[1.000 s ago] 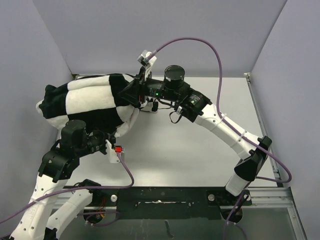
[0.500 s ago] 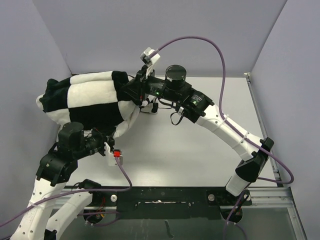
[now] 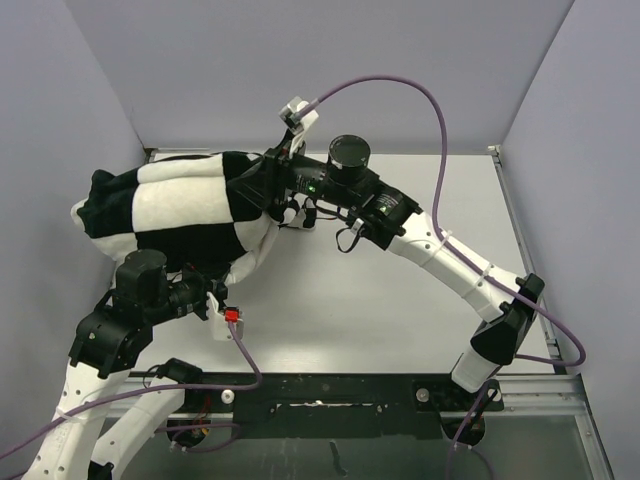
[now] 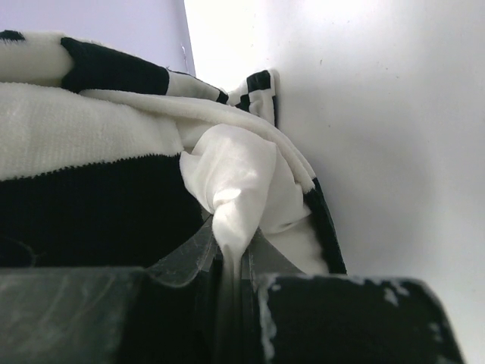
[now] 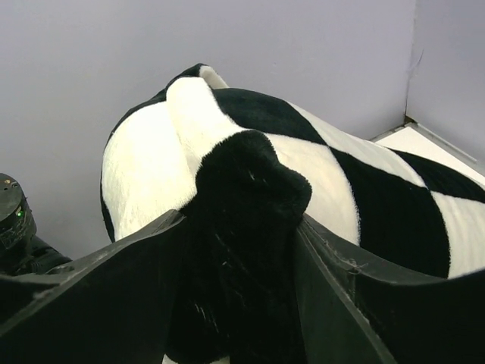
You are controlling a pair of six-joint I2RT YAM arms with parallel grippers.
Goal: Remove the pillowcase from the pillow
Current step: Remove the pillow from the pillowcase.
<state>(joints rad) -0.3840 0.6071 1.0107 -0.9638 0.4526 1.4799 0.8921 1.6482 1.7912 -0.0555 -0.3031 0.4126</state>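
Observation:
The black-and-white checkered pillowcase (image 3: 175,205) lies bunched at the far left of the table, the pillow mostly hidden inside it. My left gripper (image 3: 221,281) sits at the case's near open end, shut on a twisted corner of the plain white pillow (image 4: 235,171). In the left wrist view the white fabric runs down between the pads (image 4: 198,254), with the pillowcase (image 4: 83,205) around it. My right gripper (image 3: 259,186) is closing on a black fold of the pillowcase (image 5: 246,186) at its right end, and the fold bulges between both fingers (image 5: 333,280).
The grey side wall (image 3: 60,150) stands close behind the pillowcase on the left. The back wall (image 3: 300,60) is just beyond the right gripper. The white table (image 3: 380,300) stretches to the right. Purple cables (image 3: 440,130) loop above the right arm.
My left gripper has stayed almost still with the white pillow corner. My right gripper has barely moved with the black fold. The bundle rose briefly, then settled.

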